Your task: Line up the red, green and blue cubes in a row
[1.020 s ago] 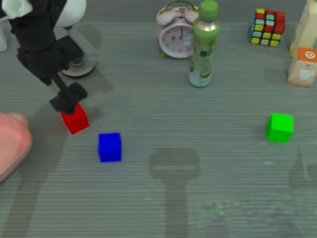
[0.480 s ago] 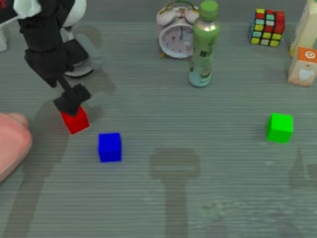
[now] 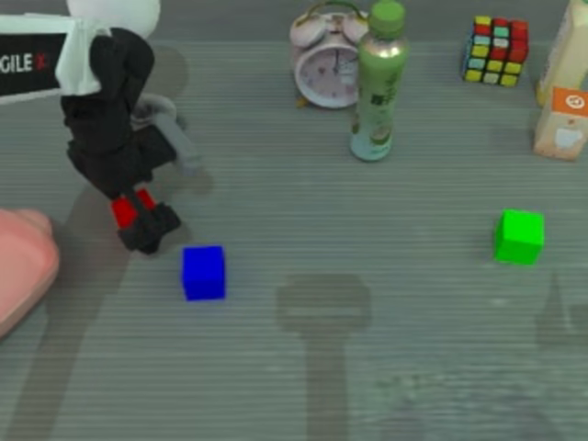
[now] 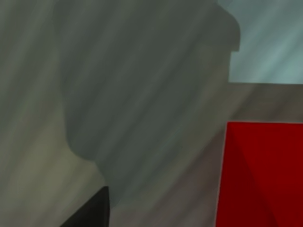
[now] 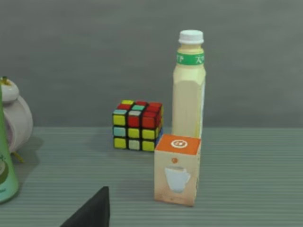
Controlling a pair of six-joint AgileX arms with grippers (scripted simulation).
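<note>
At table's left | left gripper [image 3: 147, 222] over red cube [image 3: 122, 210] | blue cube [image 3: 203, 272] beside

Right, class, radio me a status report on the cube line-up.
Left gripper down over red cube, grip unconfirmed. Blue cube just beside it; green cube far right, untouched. Right arm out of the top view. Nothing blocking.

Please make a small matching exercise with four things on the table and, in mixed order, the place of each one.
1. red cube
2. blue cube
3. green cube
4. puzzle cube

a. alone near the table's right side
b. far right corner area, beside the cartons
c. under the left pincer
d. just right of the left pincer

Pairs: 1-c, 2-d, 3-a, 4-b
</note>
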